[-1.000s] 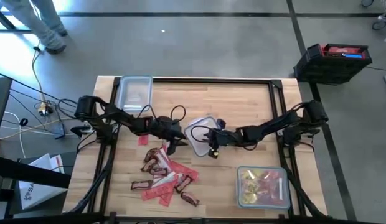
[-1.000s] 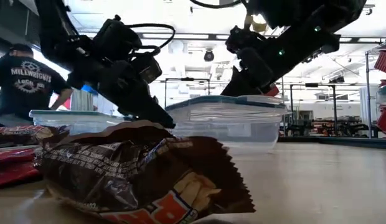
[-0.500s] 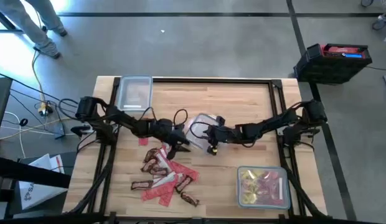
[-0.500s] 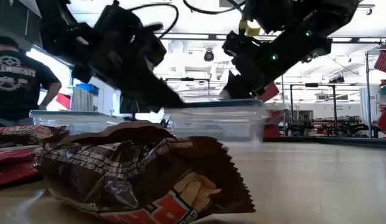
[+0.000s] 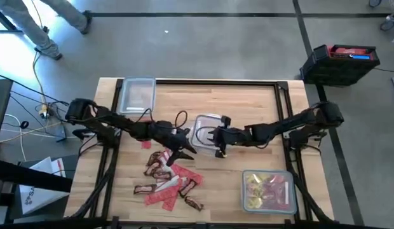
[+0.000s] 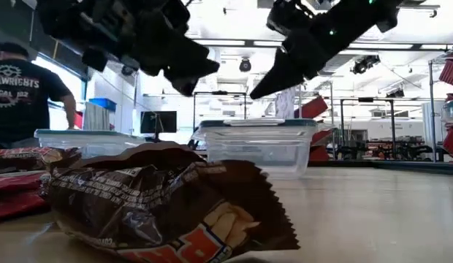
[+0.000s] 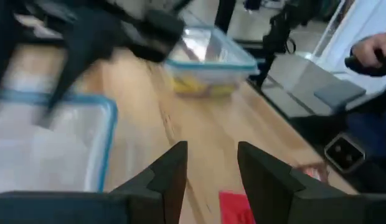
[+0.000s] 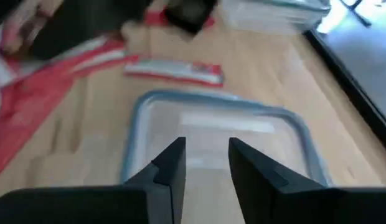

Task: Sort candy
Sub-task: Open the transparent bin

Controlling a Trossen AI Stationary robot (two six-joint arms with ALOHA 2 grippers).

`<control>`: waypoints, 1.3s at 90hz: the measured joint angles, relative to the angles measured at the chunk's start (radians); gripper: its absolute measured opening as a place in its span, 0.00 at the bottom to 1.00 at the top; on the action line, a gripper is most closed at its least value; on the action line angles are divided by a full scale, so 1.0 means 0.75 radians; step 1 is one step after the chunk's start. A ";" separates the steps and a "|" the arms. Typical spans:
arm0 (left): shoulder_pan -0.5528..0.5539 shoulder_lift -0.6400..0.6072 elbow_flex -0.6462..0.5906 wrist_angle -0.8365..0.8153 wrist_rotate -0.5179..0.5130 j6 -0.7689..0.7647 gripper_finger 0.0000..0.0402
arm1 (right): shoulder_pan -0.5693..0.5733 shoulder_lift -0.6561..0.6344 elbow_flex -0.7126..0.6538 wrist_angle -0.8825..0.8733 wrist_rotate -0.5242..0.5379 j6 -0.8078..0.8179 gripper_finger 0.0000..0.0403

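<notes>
The candy [image 5: 168, 181] lies in a loose heap of red and dark brown packets on the near left part of the table; one brown packet [image 6: 161, 204] fills the low view's foreground. A clear container [image 5: 203, 124] with a blue rim stands on its base at the table's middle. My left gripper [image 5: 187, 151] hangs open between the heap and that container, with nothing between its fingers [image 7: 174, 168]. My right gripper [image 5: 211, 135] hangs open above the container [image 8: 211, 124]. Both grippers show above the container's rim [image 6: 256, 124] in the low view.
A second clear container [image 5: 136, 95] stands at the far left corner. A third [image 5: 268, 189], holding yellow and pink candy, stands at the near right. One red packet [image 8: 174, 70] lies apart, beside the middle container. A person [image 6: 22, 95] stands beyond the table.
Both grippers have risen from the middle container's rim and hang clear above it. The container has slid a little toward the table's far edge and turned square to the table, where a second ago it stood askew.
</notes>
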 joint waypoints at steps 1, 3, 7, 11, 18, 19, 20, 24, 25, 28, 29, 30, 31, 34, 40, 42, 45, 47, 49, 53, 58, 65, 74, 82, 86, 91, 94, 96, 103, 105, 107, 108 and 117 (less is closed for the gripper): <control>-0.001 -0.002 0.000 -0.001 -0.012 0.007 0.31 | 0.008 0.000 0.005 -0.011 0.000 -0.003 0.28; -0.004 -0.005 0.000 -0.003 -0.043 0.020 0.31 | 0.025 0.000 0.014 -0.026 0.000 -0.007 0.29; -0.008 -0.007 -0.001 -0.003 -0.109 0.044 0.31 | 0.063 0.000 0.029 -0.032 0.000 -0.015 0.33; -0.007 -0.007 -0.001 0.003 -0.181 0.051 0.31 | 0.104 0.002 0.035 -0.032 0.003 -0.016 0.36; 0.017 -0.001 -0.001 0.003 -0.327 0.009 0.31 | 0.178 0.013 0.032 -0.073 0.051 -0.043 0.42; 0.023 0.000 0.000 0.002 -0.344 0.001 0.31 | 0.189 0.014 0.032 -0.074 0.062 -0.049 0.43; 0.029 0.001 0.000 0.000 -0.358 -0.007 0.31 | 0.200 0.015 0.032 -0.075 0.074 -0.054 0.44; 0.058 0.004 0.003 -0.022 -0.391 -0.035 0.31 | 0.244 0.017 0.031 -0.078 0.140 -0.065 0.47; 0.066 0.006 0.004 -0.030 -0.391 -0.040 0.31 | 0.254 0.019 0.031 -0.076 0.158 -0.065 0.47; 0.085 0.017 0.014 -0.033 -0.394 -0.049 0.31 | 0.280 0.027 0.032 -0.061 0.210 -0.065 0.49; 0.092 0.020 0.019 -0.033 -0.393 -0.050 0.31 | 0.289 0.030 0.033 -0.059 0.226 -0.065 0.50; 0.099 0.022 0.024 -0.033 -0.393 -0.051 0.31 | 0.296 0.034 0.034 -0.058 0.241 -0.065 0.50; 0.104 0.023 0.028 -0.032 -0.391 -0.051 0.31 | 0.304 0.038 0.034 -0.058 0.255 -0.065 0.51; 0.120 0.024 0.032 -0.042 -0.387 -0.051 0.31 | 0.327 0.059 0.033 -0.064 0.296 -0.065 0.52; 0.149 0.046 0.055 -0.044 -0.383 -0.051 0.31 | 0.364 0.110 0.033 -0.068 0.356 -0.063 0.54; 0.158 0.054 0.059 -0.044 -0.381 -0.051 0.31 | 0.375 0.130 0.033 -0.067 0.374 -0.062 0.54; 0.167 0.064 0.057 -0.053 -0.378 -0.051 0.31 | 0.388 0.161 0.032 -0.057 0.402 -0.060 0.55; 0.170 0.070 0.055 -0.055 -0.378 -0.051 0.31 | 0.395 0.181 0.032 -0.045 0.417 -0.060 0.56; 0.175 0.079 0.055 -0.056 -0.378 -0.051 0.31 | 0.401 0.202 0.033 -0.037 0.428 -0.060 0.56; 0.180 0.100 0.055 -0.054 -0.378 -0.051 0.31 | 0.413 0.244 0.033 -0.040 0.457 -0.061 0.57; 0.182 0.122 0.055 -0.057 -0.378 -0.051 0.31 | 0.419 0.288 0.032 -0.037 0.514 -0.065 0.58; 0.180 0.154 0.055 -0.055 -0.378 -0.057 0.31 | 0.420 0.335 0.032 -0.026 0.615 -0.090 0.59; 0.180 0.170 0.054 -0.068 -0.377 -0.062 0.31 | 0.412 0.382 0.032 0.008 0.713 -0.139 0.60; 0.180 0.175 0.054 -0.073 -0.377 -0.063 0.31 | 0.391 0.411 0.032 0.062 0.745 -0.180 0.59; 0.180 0.175 0.054 -0.076 -0.377 -0.063 0.31 | 0.377 0.414 0.032 0.092 0.741 -0.186 0.59; 0.180 0.175 0.054 -0.077 -0.377 -0.063 0.31 | 0.356 0.413 0.032 0.115 0.721 -0.175 0.58; 0.180 0.175 0.054 -0.078 -0.377 -0.063 0.31 | 0.345 0.413 0.033 0.133 0.706 -0.165 0.57; 0.179 0.175 0.054 -0.079 -0.375 -0.062 0.31 | 0.338 0.413 0.033 0.139 0.705 -0.156 0.56; 0.177 0.175 0.054 -0.080 -0.366 -0.063 0.31 | 0.319 0.413 0.033 0.161 0.704 -0.150 0.52; 0.177 0.175 0.054 -0.080 -0.360 -0.063 0.31 | 0.316 0.413 0.033 0.167 0.703 -0.150 0.51; 0.177 0.175 0.054 -0.082 -0.355 -0.063 0.31 | 0.311 0.413 0.033 0.171 0.703 -0.149 0.49; 0.177 0.175 0.054 -0.083 -0.353 -0.063 0.31 | 0.310 0.413 0.033 0.174 0.702 -0.147 0.49; 0.177 0.175 0.054 -0.087 -0.335 -0.065 0.31 | 0.304 0.411 0.033 0.222 0.672 -0.141 0.41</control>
